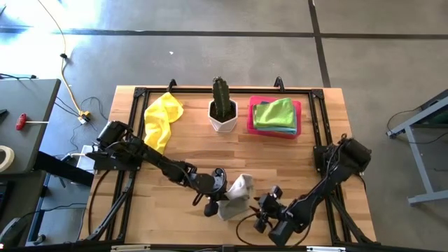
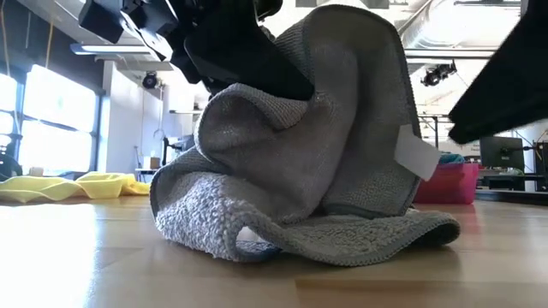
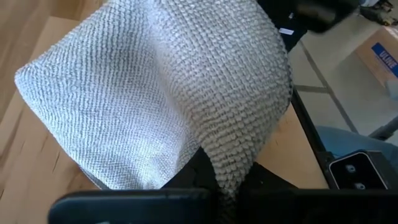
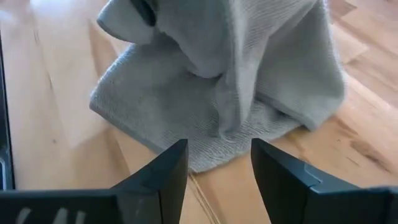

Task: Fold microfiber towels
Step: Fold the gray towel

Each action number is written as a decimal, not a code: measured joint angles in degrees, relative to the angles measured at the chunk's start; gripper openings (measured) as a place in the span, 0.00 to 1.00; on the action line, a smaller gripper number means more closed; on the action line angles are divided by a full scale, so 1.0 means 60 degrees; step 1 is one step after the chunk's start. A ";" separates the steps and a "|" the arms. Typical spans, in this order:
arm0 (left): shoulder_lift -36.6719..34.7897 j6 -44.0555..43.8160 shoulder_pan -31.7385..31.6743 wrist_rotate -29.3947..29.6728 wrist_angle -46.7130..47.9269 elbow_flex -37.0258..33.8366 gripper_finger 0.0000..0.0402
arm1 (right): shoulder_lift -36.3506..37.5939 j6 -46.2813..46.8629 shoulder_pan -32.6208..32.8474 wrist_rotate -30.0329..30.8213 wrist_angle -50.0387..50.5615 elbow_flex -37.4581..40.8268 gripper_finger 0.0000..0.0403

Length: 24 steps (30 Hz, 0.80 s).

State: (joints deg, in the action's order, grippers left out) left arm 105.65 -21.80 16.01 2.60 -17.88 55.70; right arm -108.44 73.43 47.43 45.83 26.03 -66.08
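Observation:
A grey towel (image 2: 325, 171) with a white tag (image 2: 417, 154) stands bunched near the table's front middle, and also shows in the high view (image 1: 238, 194). My left gripper (image 1: 218, 183) is shut on its upper part. My right gripper (image 4: 219, 163) is open and empty, close to the towel's right, its fingers facing the towel's lower edge (image 4: 205, 155) on the table. A yellow towel (image 1: 162, 117) lies crumpled at the far left. Lime green and light blue towels (image 1: 274, 112) lie folded on the pink tray (image 1: 294, 129). My left gripper holds a bunched fold (image 2: 257, 98) at the grey towel's top, and the cloth (image 3: 236, 143) drapes over its fingers and hides the pinch itself. The fingers come from the table's left, slanting down. The towel hangs slack below them, its lower part (image 2: 360, 235) on the table.
A potted cactus in a white pot (image 1: 222, 112) stands at the far middle between the yellow towel and the pink tray. Bare wood (image 1: 189, 150) lies between the far row and the arms. The table's near edge is just in front of both grippers.

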 joint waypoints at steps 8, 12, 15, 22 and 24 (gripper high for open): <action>0.0000 0.0018 0.0000 -0.0001 -0.0002 0.0001 0.00 | -0.1047 0.0028 0.0039 0.1037 -0.0472 0.0061 0.42; 0.0000 0.0018 0.0000 -0.0001 -0.0006 0.0001 0.00 | -0.1230 0.0037 0.0011 0.1573 -0.0471 0.0058 0.42; 0.0000 0.0006 0.0000 -0.0001 -0.0014 0.0000 0.00 | -0.1261 0.0021 -0.0055 0.1690 -0.0462 0.0058 0.42; 0.0000 -0.0008 0.0000 -0.0001 -0.0059 0.0001 0.00 | -0.1261 -0.0054 -0.0329 0.2017 -0.0607 0.0123 0.42; 0.0000 -0.0009 0.0000 -0.0001 -0.0078 0.0001 0.00 | -0.1261 -0.0061 -0.0428 0.2081 -0.0937 0.0284 0.42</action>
State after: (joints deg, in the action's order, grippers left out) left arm 105.65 -21.86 16.01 2.59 -18.34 55.70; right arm -116.01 73.07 44.86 58.32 20.41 -64.38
